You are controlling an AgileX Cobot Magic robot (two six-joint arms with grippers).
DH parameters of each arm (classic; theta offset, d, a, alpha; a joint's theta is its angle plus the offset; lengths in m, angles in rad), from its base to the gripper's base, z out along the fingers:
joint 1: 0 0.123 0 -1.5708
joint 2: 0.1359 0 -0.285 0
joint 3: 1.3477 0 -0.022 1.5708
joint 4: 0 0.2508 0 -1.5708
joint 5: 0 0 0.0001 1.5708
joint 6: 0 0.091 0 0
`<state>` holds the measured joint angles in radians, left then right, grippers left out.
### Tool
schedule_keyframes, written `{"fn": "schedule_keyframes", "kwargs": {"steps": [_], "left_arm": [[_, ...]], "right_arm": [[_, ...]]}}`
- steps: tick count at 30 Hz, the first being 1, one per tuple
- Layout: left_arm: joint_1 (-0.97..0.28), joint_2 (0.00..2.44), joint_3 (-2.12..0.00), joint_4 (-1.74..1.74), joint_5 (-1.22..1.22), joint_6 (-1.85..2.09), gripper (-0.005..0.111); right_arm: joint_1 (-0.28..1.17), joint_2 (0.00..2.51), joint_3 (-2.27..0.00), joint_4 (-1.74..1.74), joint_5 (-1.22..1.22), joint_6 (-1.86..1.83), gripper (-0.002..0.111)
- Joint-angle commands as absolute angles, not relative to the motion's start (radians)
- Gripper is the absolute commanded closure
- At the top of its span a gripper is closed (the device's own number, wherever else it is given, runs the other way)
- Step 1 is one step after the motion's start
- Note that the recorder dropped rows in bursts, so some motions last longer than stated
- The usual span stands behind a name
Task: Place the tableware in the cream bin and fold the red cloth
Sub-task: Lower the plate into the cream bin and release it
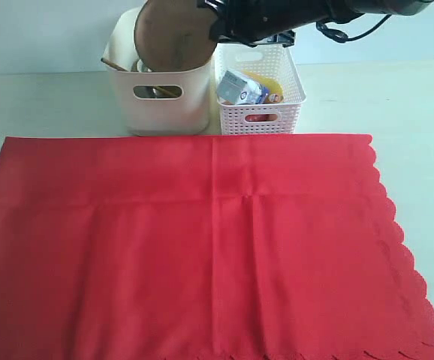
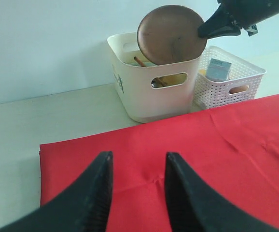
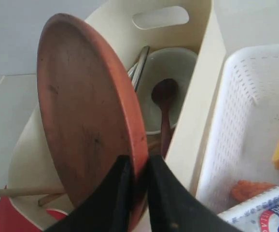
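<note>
Red cloth (image 1: 202, 247) lies spread flat over the near part of the tabletop (image 1: 397, 97), with its scalloped edge along the right side and faint creases across its middle. Just beyond its far edge stands the cream bin (image 1: 194, 105), and the white lattice basket (image 1: 277, 112) sits against the bin's right side with a small milk carton (image 1: 241, 86) inside.

The right tool (image 3: 137, 164) is closed on the rim of the round wooden plate (image 3: 81, 111), one finger on each face. The plate stands on edge and tilted. Its lower part is down inside the bin and its upper part rises above the bin's rim. Whether it rests on anything inside cannot be told. Behind the plate, in the bin, are the white bowl (image 3: 178, 67), with the dark wooden spoon (image 3: 164, 104) lying in it, and the chopsticks (image 3: 19, 192), which poke out over the bin's left side.

The left tool (image 2: 138, 157) is held back from the far left corner of the cloth. Its fingers stand moderately apart with nothing between them, clear of the fabric.
</note>
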<state>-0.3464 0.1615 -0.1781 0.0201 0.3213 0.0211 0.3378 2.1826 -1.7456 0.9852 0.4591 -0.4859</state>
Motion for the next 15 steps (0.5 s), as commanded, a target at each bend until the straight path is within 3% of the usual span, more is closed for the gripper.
{"fn": "schedule_keyframes", "kwargs": {"steps": [1, 5, 15], "left_arm": [[-0.348, 0.164, -0.176, 0.023, 0.303, 0.018, 0.07], [-0.348, 0.164, -0.176, 0.023, 0.303, 0.018, 0.07], [-0.348, 0.164, -0.176, 0.023, 0.303, 0.018, 0.07]], "right_arm": [[0.336, 2.179, -1.753, 0.984, 0.457, -0.497, 0.081], [0.336, 2.175, -1.753, 0.984, 0.457, -0.497, 0.071], [0.336, 2.087, -1.753, 0.983, 0.492, -0.497, 0.07]]}}
